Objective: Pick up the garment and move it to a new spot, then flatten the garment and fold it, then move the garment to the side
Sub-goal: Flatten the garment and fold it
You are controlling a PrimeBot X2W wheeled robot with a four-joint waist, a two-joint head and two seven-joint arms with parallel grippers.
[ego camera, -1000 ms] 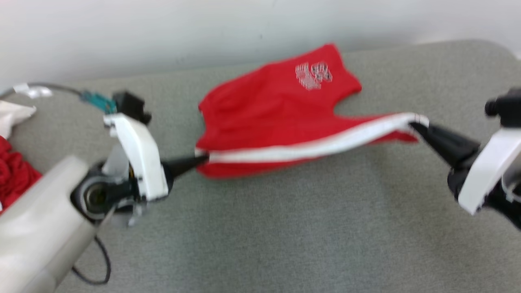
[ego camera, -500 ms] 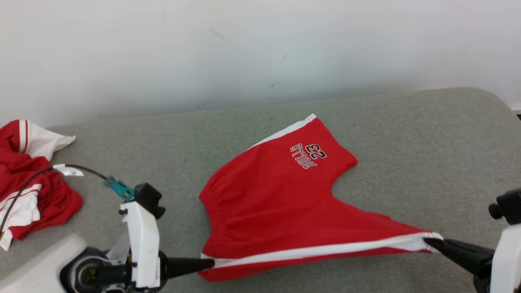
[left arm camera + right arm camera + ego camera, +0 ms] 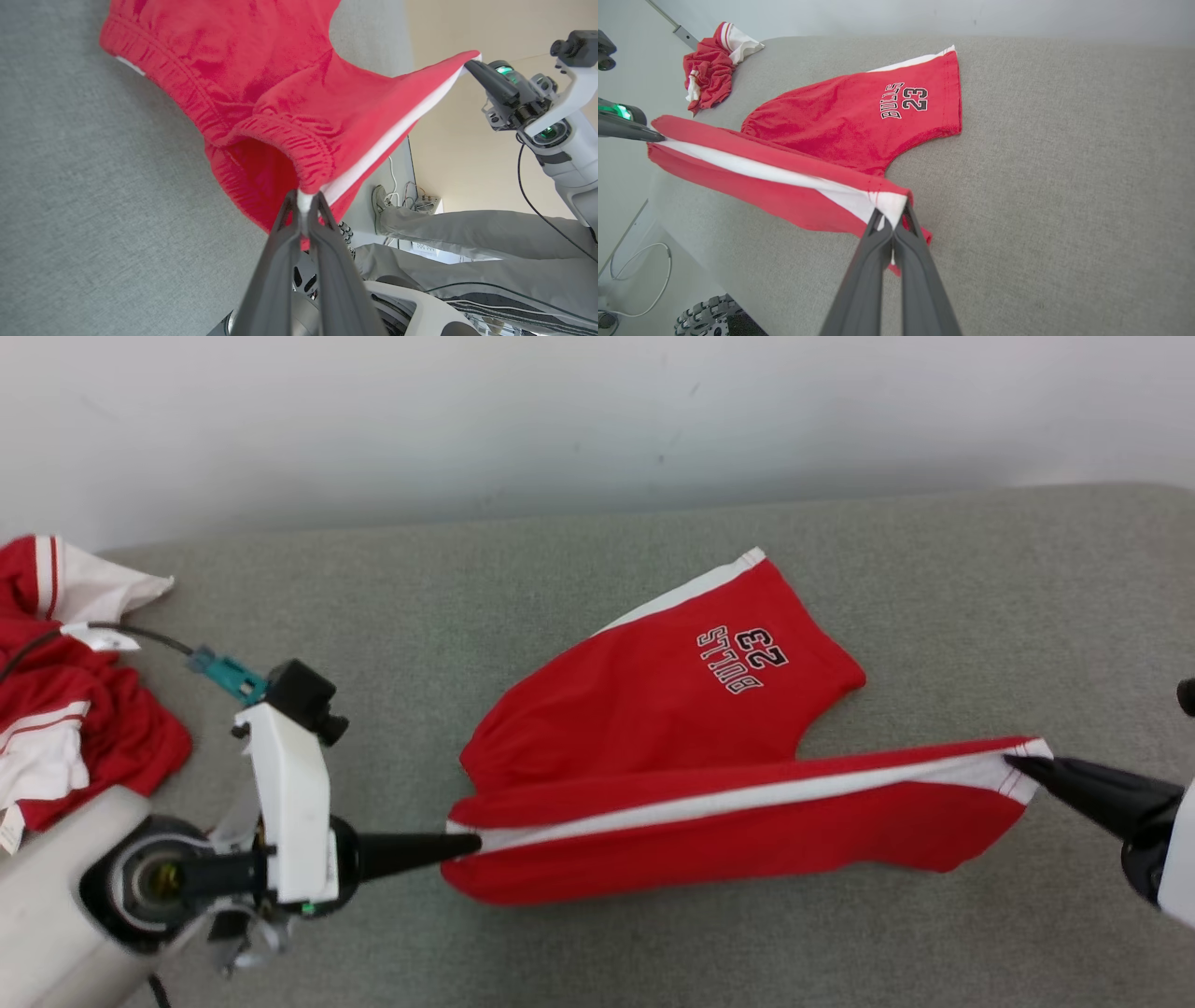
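Red basketball shorts (image 3: pixel 709 709) with a white side stripe lie across the middle of a grey fabric-covered table (image 3: pixel 934 943) that stands against a white wall (image 3: pixel 560 420). The far leg of the shorts rests flat on the table, with the print "BULLS 23" facing up near its hem. The near leg is raised off the table and stretched sideways between the robot's two grippers, so its white stripe runs in a nearly straight line from one to the other.

The left gripper (image 3: pixel 474 844) points in from the left, and its dark fingers are closed tight on the waistband, right where the white stripe ends. In the left wrist view the gathered elastic of the waistband bunches just above the pinched fingertips.

The right gripper (image 3: pixel 1015 764) reaches in from the right edge, and its fingers are clamped on the hem corner of the same leg at the other end of the stripe.

A crumpled red and white garment (image 3: pixel 65 728) sits at the table's far left edge, well apart from the shorts. Beyond the table's edge, the left wrist view shows a person's legs in grey trousers (image 3: pixel 467 228).
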